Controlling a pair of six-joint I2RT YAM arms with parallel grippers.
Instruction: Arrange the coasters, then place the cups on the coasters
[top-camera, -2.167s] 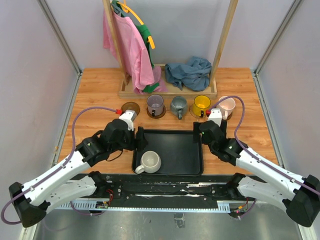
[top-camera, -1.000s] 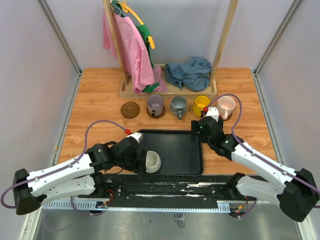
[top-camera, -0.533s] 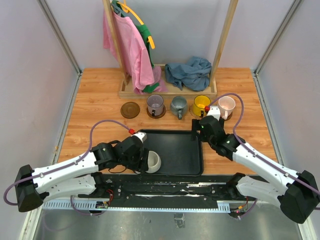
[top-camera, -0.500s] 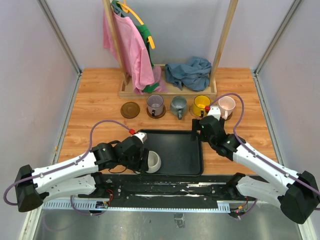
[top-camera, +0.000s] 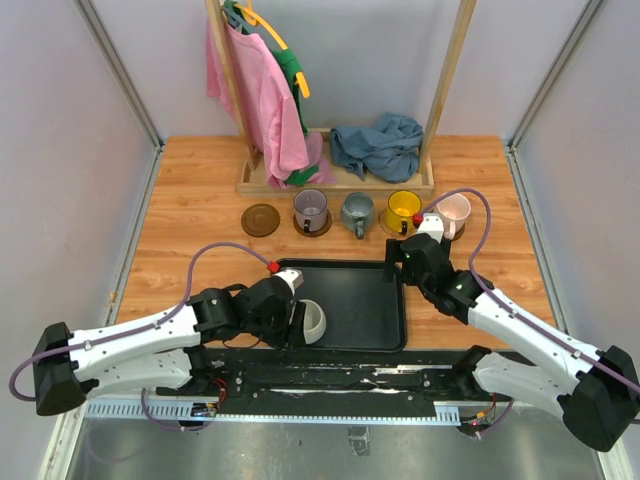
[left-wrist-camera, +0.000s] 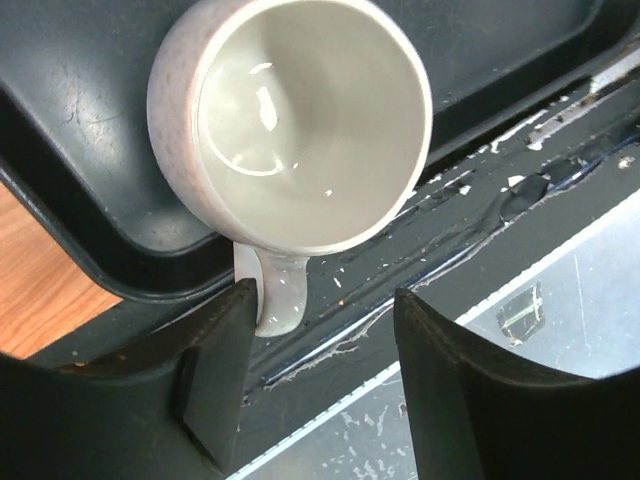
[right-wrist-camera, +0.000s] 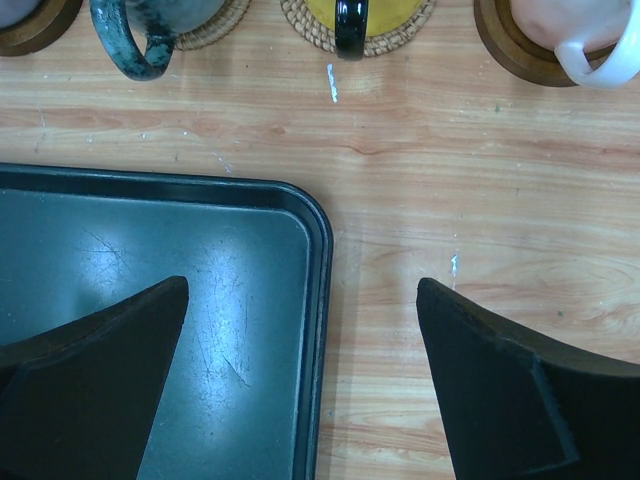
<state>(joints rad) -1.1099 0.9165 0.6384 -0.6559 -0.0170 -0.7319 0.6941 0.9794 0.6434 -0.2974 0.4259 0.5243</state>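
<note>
Cream cup (left-wrist-camera: 290, 120) handle is being straddled by half-open left gripper (left-wrist-camera: 322, 315); right gripper (right-wrist-camera: 302, 295) wide. Pinching, then the upper-left bare coaster (top-camera: 261, 218), is being required.

Your left gripper (top-camera: 297, 326) is at the white cup (top-camera: 314, 319) in the tray (top-camera: 360, 298). One coaster (top-camera: 260, 218) lies beside the purple cup (top-camera: 310, 209).

black tray (top-camera: 362, 296), wooden rack (top-camera: 447, 75), pink garment (top-camera: 262, 105)

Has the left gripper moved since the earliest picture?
Yes. The left gripper has come from the black tray's far left corner to its near left corner, fingers either side of the cream mug's handle.
</note>
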